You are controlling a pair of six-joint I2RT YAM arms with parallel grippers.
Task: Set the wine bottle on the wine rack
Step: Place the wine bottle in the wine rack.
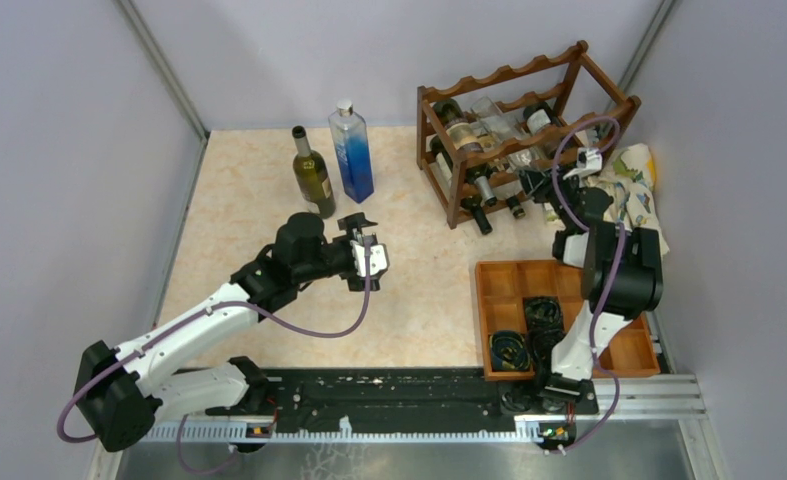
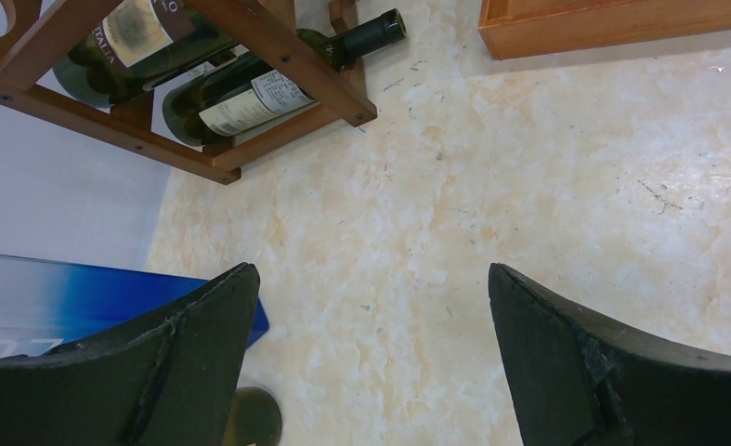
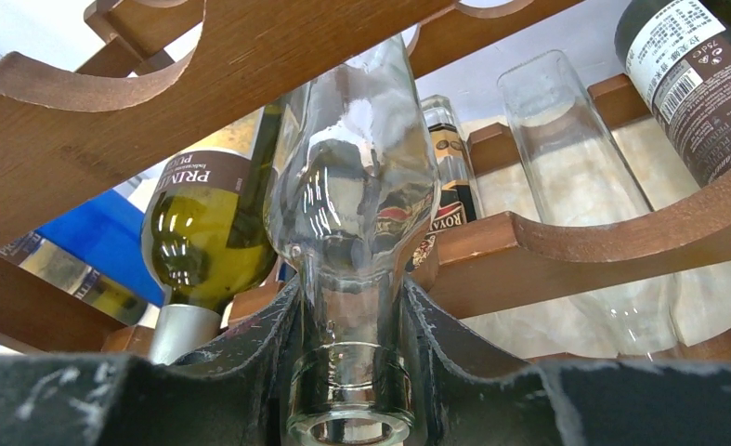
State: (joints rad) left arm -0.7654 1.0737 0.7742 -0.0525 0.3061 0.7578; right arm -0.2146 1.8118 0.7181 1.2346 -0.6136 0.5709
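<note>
The dark reddish-brown wine rack (image 1: pixel 509 78) stands at the back right, with several bottles lying in its tiers. My right gripper (image 3: pixel 352 293) is shut on the neck of a clear glass wine bottle (image 3: pixel 357 186). That bottle's body reaches in between the rack's scalloped rails (image 3: pixel 566 246), its mouth toward the camera. In the top view the right gripper (image 1: pixel 557 182) is at the rack's front right corner. My left gripper (image 1: pixel 367 250) hovers open over the middle of the table, nothing between its fingers (image 2: pixel 203 334).
A green wine bottle (image 1: pixel 312 175) and a blue-tinted square bottle (image 1: pixel 352 155) stand upright at the back, left of the rack. A flat wooden compartment tray (image 1: pixel 499 280) holding black cables lies front right. A patterned cloth (image 1: pixel 634 185) lies beside the rack by the right wall.
</note>
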